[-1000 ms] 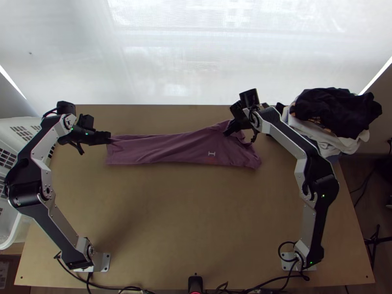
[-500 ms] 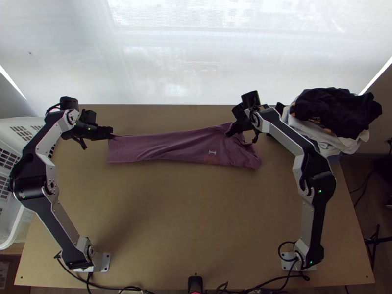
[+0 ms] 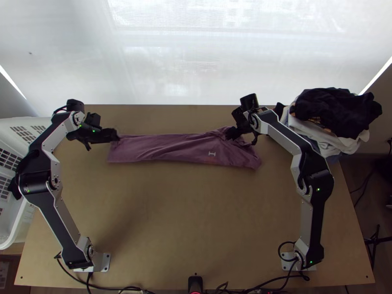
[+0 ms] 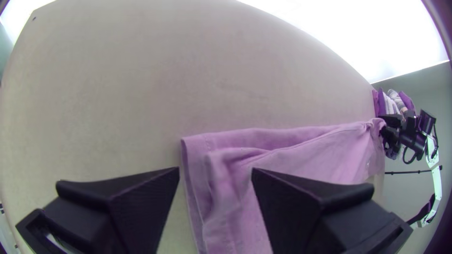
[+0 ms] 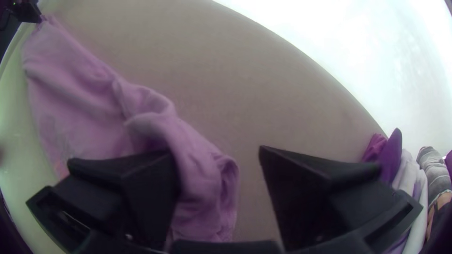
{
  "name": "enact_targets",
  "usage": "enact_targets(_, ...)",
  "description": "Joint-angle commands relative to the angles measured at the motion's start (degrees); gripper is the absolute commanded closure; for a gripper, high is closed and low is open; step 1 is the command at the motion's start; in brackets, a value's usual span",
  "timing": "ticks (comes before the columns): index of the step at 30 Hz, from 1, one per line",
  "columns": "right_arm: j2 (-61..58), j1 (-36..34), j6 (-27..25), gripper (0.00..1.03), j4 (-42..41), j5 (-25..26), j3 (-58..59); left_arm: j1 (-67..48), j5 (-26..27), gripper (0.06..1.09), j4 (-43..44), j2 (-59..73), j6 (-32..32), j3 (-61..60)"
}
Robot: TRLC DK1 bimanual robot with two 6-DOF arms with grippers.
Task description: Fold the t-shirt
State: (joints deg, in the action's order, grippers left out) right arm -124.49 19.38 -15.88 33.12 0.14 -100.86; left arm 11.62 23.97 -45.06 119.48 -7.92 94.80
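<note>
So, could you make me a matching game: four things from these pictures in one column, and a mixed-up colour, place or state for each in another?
Things:
1. T-shirt
2. Basket
3. Clothes pile
4. Left tool

Descriptions:
A. Open, at one end of the purplish cloth
B. Black on top, by the far right corner of the table
C. Purplish, lying as a long, wrinkled strip
D. White, with slots, by the table's left edge

Right pairs: 1-C; 2-D; 3-B; 4-A
</note>
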Motion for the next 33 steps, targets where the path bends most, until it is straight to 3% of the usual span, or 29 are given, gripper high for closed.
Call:
enact_targets(1,2.1,0.2,1.6,0.04,0.8,-0.1,0.8,0.0,0.0,0.10,0.2,-4.2,1.1,-1.8)
enact_targets(8,8.6,1.5,5.1,0.04,0.8,-0.1,0.7,-0.1,0.5,0.10,0.8,-11.4,1.3,-8.2)
enact_targets(18,13.1,8.5,8.3,0.04,0.9,-0.1,-0.4,-1.5,0.2,0.10,3.0,-11.8,1.2,-15.0)
enact_targets(27,11.5,13.8,8.0,0.04,-0.1,-0.1,8.1,-2.6,-2.0,0.10,5.4,-10.6,2.6,-15.4)
enact_targets(33,9.8,13.9,7.0,0.04,-1.5,0.0,10.3,-4.1,-6.8,0.10,8.0,-10.1,2.1,-15.6)
